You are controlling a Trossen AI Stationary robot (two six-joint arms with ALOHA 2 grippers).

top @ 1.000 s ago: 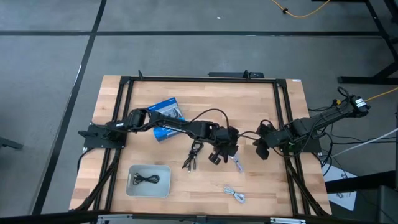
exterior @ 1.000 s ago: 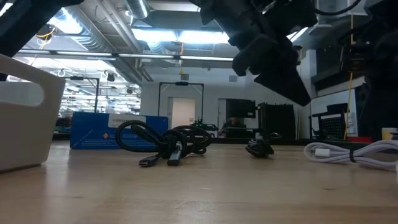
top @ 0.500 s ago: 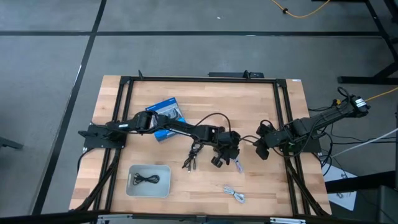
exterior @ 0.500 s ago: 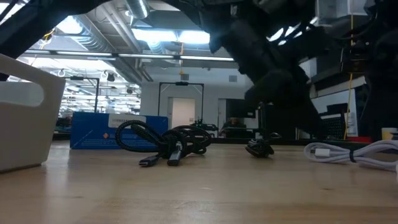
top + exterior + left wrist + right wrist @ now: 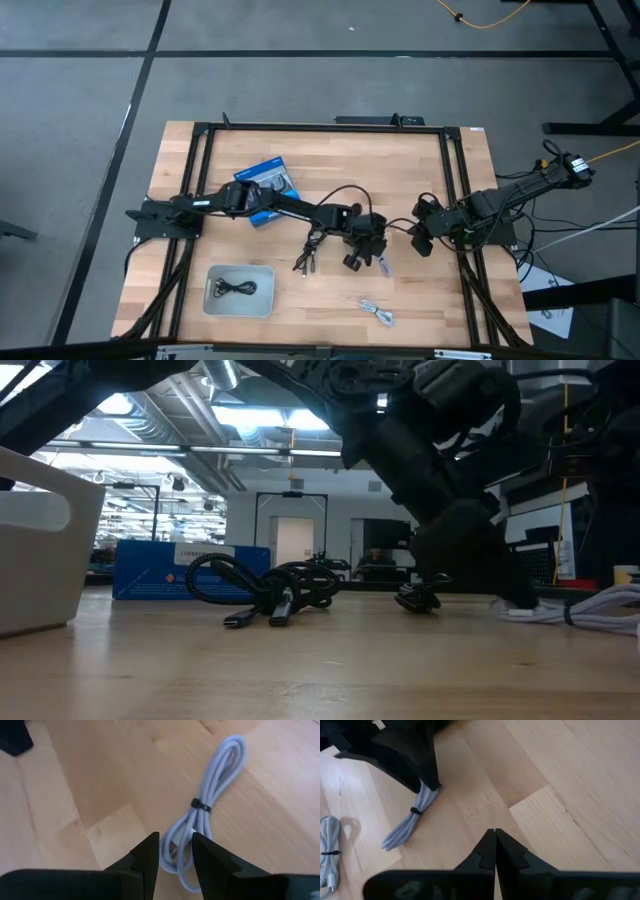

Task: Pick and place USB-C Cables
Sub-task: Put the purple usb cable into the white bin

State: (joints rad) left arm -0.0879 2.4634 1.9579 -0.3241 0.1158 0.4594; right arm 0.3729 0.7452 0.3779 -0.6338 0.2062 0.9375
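Just past table centre toward four o'clock, the left gripper (image 5: 175,851) has its fingers slightly apart, straddling one end of a white cable (image 5: 210,810). At three o'clock the right gripper (image 5: 495,845) waits, fingers pressed together.

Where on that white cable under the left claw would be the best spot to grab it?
Probably near one end of the white cable, clear of the tie, coming straight down. It lies flat as a long, narrow bundle, so the left gripper's fingers can straddle it crosswise, as they do now.
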